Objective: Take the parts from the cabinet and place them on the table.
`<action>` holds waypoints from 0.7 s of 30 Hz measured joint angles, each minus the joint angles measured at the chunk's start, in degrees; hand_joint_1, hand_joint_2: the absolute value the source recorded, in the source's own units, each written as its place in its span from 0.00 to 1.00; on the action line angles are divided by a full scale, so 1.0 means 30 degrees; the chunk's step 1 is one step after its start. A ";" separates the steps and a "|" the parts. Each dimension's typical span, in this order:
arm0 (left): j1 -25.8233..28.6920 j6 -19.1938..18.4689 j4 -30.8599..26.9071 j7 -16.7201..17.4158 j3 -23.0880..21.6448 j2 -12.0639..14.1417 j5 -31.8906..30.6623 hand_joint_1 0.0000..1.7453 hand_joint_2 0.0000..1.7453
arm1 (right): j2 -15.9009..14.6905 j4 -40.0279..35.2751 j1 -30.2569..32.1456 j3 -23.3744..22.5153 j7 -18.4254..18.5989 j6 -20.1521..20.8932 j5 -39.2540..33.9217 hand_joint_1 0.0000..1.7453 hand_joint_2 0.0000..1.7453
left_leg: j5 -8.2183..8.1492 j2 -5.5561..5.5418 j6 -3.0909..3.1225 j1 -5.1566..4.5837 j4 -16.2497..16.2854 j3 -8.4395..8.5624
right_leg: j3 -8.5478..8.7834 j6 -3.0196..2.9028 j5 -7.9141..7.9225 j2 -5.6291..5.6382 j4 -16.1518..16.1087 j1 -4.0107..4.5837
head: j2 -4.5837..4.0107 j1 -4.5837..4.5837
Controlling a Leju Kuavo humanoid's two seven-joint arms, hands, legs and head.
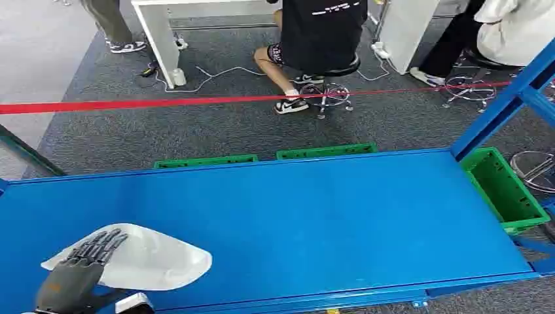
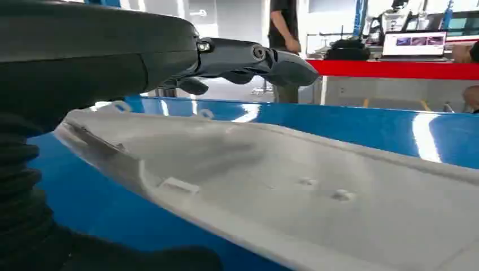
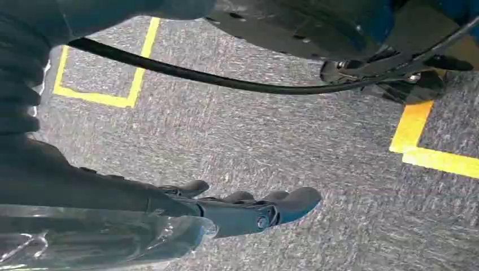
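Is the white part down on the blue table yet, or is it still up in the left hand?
Down: the white part lies flat on the blue table. The left hand rests over its near end, fingers extended; whether it grips is unclear.

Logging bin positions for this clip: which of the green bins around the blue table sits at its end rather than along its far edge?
The green bin at the table's right end, beside the blue upright; the other two line the far edge.
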 joint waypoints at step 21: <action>-0.0596 -0.0693 0.1064 0.1895 -0.0437 0.0597 0.0000 1.00 1.00 | 0.0000 0.0007 -0.0101 -0.0263 -0.0051 0.0051 0.0080 0.00 1.00 | -0.0003 -0.0001 -0.0005 -0.0002 -0.0001 0.0075 | 0.0071 -0.0001 0.0000 0.0002 -0.0001 0.0001 | 0.0000 0.0000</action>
